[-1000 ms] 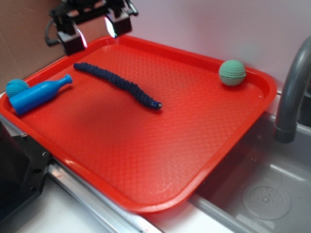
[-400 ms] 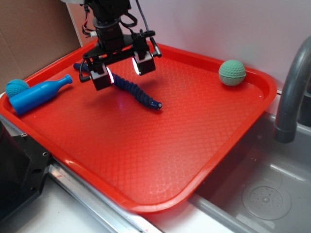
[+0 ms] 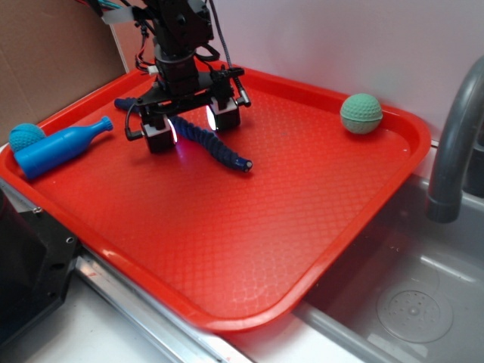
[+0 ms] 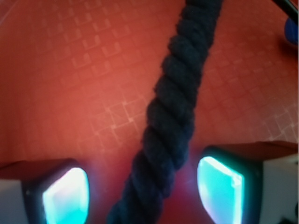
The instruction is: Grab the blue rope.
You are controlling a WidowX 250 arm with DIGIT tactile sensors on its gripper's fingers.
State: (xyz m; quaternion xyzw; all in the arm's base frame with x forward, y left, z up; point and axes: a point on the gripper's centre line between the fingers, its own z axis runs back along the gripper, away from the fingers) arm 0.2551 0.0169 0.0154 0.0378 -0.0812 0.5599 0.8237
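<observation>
Item: dark navy braided rope [image 3: 215, 147], floppy, lying diagonally on a red textured plastic tray [image 3: 249, 227]; its mid-length passed between the fingers, free end toward tray centre.

Item: black gripper [image 3: 190, 127], lowered astride the rope, fingers [image 3: 224, 115] spread wide and gripping nothing; so placed, by judgement, that closing would pinch the rope across its width.

Item: bright blue plastic bottle [image 3: 57, 149] and teal textured ball [image 3: 24, 136], at the tray's left edge, apart from the rope.

Item: green dimpled ball [image 3: 361, 113], far corner.

Views: the exterior view gave the layout; the wrist view alone showed clear gaps between the rope [image 4: 170, 121] and each glowing pad [image 4: 219, 189]
</observation>
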